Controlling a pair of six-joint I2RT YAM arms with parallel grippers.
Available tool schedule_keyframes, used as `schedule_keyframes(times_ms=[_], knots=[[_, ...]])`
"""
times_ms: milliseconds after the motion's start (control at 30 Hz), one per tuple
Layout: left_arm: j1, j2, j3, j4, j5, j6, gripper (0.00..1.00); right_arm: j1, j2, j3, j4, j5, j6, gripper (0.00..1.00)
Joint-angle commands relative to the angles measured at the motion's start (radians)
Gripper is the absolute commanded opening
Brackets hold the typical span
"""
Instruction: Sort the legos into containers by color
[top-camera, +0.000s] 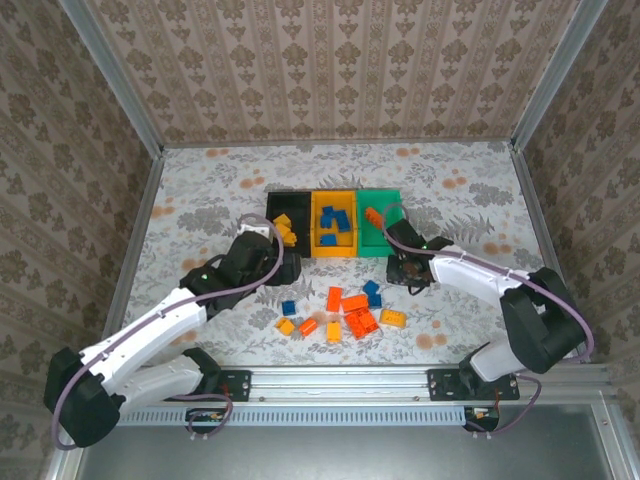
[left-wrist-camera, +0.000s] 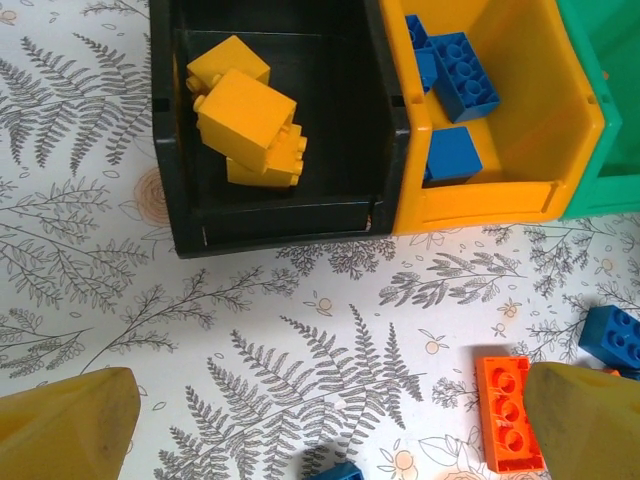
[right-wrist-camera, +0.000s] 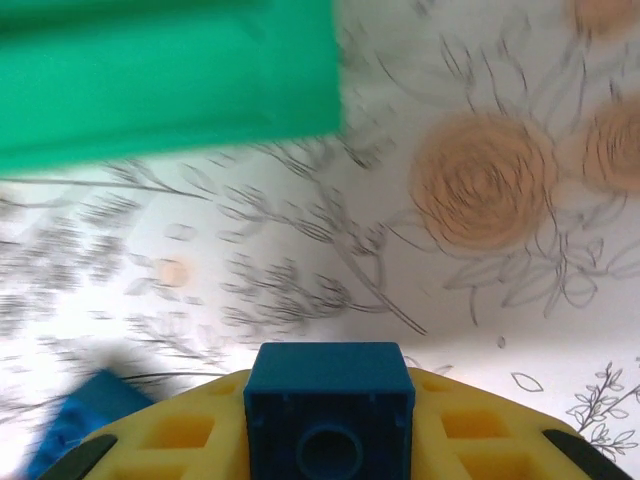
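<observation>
From above, the black bin (top-camera: 275, 205), the yellow-orange bin (top-camera: 335, 253) and the green bin (top-camera: 386, 205) stand touching in a row. The loose bricks (top-camera: 345, 312) lie scattered on the table (top-camera: 200, 180) in front of them. The left gripper (top-camera: 262, 246) hovers by the black bin's near edge, and the right gripper (top-camera: 407, 268) sits low, just in front of the green bin.

The left wrist camera looks down on yellow bricks (left-wrist-camera: 247, 118) in the black bin and blue bricks (left-wrist-camera: 462, 75) in the yellow-orange one. Its fingers (left-wrist-camera: 65, 425) are spread wide with nothing between them, and an orange-red brick (left-wrist-camera: 510, 412) lies just beside the right-hand finger.

In the right wrist view, a blue brick (right-wrist-camera: 330, 400) is clamped between the yellow fingers (right-wrist-camera: 180, 432), near the green bin's wall.

The pick looks done, with the carry next. That brick likely belongs with the other blues, so the arm would have to lift it clear and pass the green bin to reach the middle one.
</observation>
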Motion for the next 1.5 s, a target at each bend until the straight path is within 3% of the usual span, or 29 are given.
schedule_keyframes(times_ms=[0, 200, 467, 733, 1033, 1200, 1467], knots=[[0.012, -0.031, -0.018, -0.043, 0.011, -0.024, 1.00, 0.044, -0.028, 0.142, -0.014, -0.049, -0.078, 0.32], [0.015, -0.071, -0.056, -0.060, 0.027, -0.052, 1.00, 0.133, 0.171, 0.421, -0.014, -0.041, -0.133, 0.34], [0.017, -0.099, -0.083, -0.112, 0.050, -0.088, 1.00, 0.136, 0.474, 0.719, -0.086, 0.011, -0.139, 0.37], [0.020, -0.089, -0.080, -0.181, 0.081, -0.103, 1.00, 0.129, 0.571, 0.851, -0.139, 0.082, -0.140, 0.50], [0.008, -0.022, -0.059, -0.210, 0.153, -0.054, 0.96, 0.129, 0.485, 0.795, -0.093, 0.078, -0.123, 0.74], [-0.096, 0.066, -0.045, -0.252, 0.157, -0.049, 0.94, 0.128, 0.393, 0.668, -0.047, 0.059, -0.100, 0.75], [-0.252, 0.223, -0.051, -0.266, 0.157, -0.083, 0.83, 0.108, 0.262, 0.481, 0.014, 0.051, -0.071, 0.75]])
